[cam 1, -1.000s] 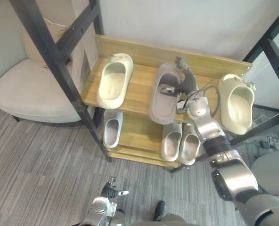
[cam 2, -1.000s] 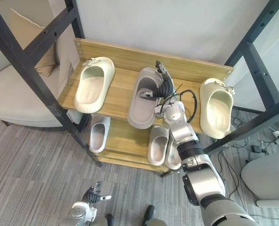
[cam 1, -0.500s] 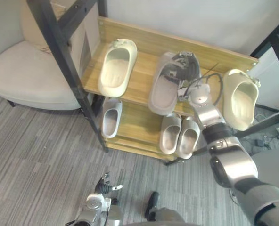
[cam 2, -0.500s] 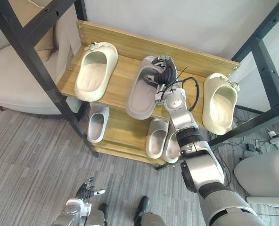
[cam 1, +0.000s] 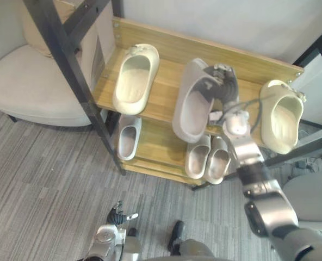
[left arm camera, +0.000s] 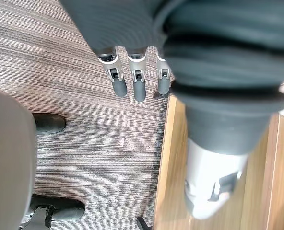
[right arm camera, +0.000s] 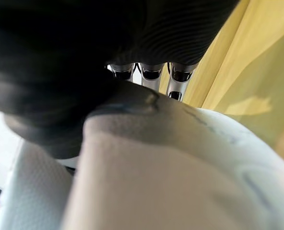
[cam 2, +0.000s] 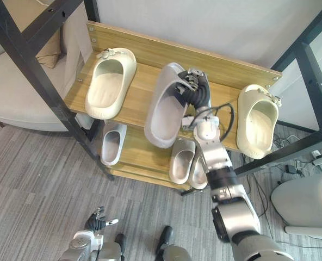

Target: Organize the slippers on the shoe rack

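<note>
a: start from the right hand (cam 2: 196, 93). what is different now?
b: its fingers are curled round the toe band of the grey slipper (cam 2: 162, 117). one second ago this slipper was lying flat on the top shelf (cam 2: 140, 100) of the shoe rack. now it is raised and tilted, and the heel hangs past the front edge.
a: what does it mean for the task?
b: i think the pick-up is done, and only the placing is left.
a: and the count?
b: one grey slipper, in the hand. two cream ones on the top shelf: the left cream slipper (cam 2: 109, 81) and the right cream slipper (cam 2: 257, 120). three small pale ones on the lower shelf: a single small slipper (cam 2: 111, 149) and a small pair (cam 2: 181, 159).
a: the left hand (cam 2: 97, 222)?
b: low over the floor, fingers straight, it holds nothing.
</note>
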{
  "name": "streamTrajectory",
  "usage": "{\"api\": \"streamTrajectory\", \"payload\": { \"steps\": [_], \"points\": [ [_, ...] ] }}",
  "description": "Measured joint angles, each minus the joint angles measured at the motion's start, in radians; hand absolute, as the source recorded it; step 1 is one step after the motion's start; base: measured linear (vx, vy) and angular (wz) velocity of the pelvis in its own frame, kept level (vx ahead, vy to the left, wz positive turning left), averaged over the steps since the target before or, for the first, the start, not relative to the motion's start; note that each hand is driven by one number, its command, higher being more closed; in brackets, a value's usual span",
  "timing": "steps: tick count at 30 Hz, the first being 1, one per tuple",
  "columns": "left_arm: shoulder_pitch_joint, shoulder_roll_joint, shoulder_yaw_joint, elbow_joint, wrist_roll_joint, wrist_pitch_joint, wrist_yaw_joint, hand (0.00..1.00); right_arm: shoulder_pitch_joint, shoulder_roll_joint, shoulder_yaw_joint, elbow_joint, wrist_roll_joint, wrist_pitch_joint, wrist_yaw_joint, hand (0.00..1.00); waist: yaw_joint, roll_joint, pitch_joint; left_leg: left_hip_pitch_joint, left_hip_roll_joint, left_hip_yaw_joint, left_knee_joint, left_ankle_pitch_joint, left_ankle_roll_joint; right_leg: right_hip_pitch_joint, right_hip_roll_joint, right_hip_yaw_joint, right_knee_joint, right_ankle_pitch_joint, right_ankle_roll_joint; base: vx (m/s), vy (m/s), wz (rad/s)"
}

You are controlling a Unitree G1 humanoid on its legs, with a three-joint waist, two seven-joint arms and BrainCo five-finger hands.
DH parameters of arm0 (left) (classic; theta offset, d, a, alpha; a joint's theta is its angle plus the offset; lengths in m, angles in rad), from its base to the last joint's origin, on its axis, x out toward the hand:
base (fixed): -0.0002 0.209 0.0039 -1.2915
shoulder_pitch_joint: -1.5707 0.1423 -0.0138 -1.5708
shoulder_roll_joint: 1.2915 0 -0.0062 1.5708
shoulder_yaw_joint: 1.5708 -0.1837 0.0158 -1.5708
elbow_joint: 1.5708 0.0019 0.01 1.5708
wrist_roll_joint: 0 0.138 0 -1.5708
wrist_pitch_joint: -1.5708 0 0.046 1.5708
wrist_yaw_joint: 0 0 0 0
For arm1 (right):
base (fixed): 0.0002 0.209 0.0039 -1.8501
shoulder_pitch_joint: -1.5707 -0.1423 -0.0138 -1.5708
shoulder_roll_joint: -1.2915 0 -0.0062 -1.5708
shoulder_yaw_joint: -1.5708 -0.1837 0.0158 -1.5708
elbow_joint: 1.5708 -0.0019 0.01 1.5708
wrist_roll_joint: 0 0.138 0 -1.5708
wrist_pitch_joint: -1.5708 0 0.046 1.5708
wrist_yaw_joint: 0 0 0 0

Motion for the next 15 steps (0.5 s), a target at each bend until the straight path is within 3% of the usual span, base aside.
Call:
{"api": "streamTrajectory", "payload": {
  "steps": [5, 11, 15],
  "points": [
    [0.0, 0.0, 0.0, 0.009, 0.024, 0.001, -0.004, 0.0, 0.099, 0.031, 0.002, -0.184, -0.067, -0.004, -0.015, 1.0, -0.011, 0.0, 0.0, 0.007, -0.003, 0.005, 0.007, 0.0, 0.0, 0.005, -0.003, 0.009, 0.001, 0.0, 0.0, 0.03, -0.007, -0.05],
    [0.012, -0.002, -0.002, 0.02, 0.055, 0.0, -0.008, 0.0, 0.198, 0.063, 0.01, -0.451, -0.113, -0.079, -0.014, 1.0, -0.027, 0.012, -0.024, 0.028, 0.0, 0.009, 0.037, 0.0, 0.0, 0.033, -0.004, 0.017, 0.009, 0.0, 0.0, 0.03, -0.02, -0.03],
    [0.019, -0.002, -0.004, 0.037, 0.06, 0.0, -0.009, 0.0, 0.258, 0.064, 0.051, -0.511, -0.111, -0.109, 0.009, 1.0, -0.047, 0.02, -0.037, 0.032, 0.0, 0.016, 0.037, 0.0, 0.0, 0.033, -0.004, 0.022, 0.009, 0.0, 0.0, 0.01, -0.005, -0.04]
  ]
}}
